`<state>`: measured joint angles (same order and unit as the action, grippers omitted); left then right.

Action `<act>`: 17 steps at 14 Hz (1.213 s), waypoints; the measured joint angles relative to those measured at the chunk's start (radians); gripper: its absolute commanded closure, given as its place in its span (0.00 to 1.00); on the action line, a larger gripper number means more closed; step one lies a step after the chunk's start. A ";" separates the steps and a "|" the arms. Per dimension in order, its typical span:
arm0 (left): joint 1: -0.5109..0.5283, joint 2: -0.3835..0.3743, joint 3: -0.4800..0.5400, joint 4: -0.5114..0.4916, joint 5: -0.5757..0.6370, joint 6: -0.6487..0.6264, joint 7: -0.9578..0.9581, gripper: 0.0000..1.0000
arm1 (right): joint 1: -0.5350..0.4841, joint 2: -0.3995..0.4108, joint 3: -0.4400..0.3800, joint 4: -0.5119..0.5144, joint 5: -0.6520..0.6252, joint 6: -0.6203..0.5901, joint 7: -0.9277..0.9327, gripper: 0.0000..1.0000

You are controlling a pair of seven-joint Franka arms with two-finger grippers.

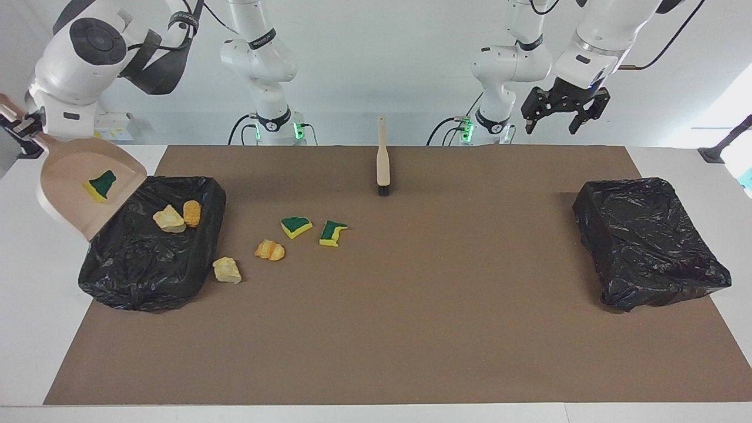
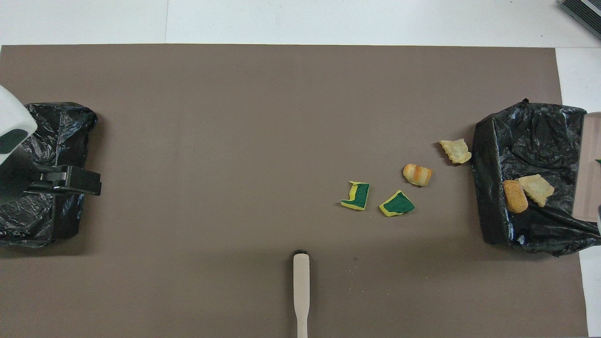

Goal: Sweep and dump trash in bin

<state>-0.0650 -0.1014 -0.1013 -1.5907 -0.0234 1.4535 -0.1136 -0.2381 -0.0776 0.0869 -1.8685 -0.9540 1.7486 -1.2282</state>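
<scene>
— Tilting over the bin [image 1: 176,276], the dustpan [image 1: 76,194] hangs from the right gripper [image 1: 17,126], clamped on its handle, mouth pointing down-table.
— And the trash?
— One sponge piece [image 1: 101,185] aboard, two scraps [image 1: 176,216] binned, four [image 1: 282,238] on the mat. Left gripper [image 1: 558,114] wide.

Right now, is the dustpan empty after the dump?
No: in the facing view a green-and-yellow sponge piece lies in the tilted dustpan that the right gripper holds over the bin.
</scene>
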 measured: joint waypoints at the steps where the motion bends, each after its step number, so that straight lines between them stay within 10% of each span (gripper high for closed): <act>1: 0.003 0.012 0.001 0.017 0.000 -0.005 0.000 0.00 | 0.001 0.003 0.001 -0.020 0.000 0.014 0.004 1.00; 17: 0.009 0.084 0.008 0.147 0.016 -0.086 0.052 0.00 | 0.051 0.038 0.011 -0.014 -0.050 0.037 -0.157 1.00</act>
<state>-0.0555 -0.0174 -0.0934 -1.4440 -0.0077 1.3672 -0.0619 -0.1874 -0.0397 0.0981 -1.8824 -1.0037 1.7852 -1.3853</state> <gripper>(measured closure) 0.000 0.687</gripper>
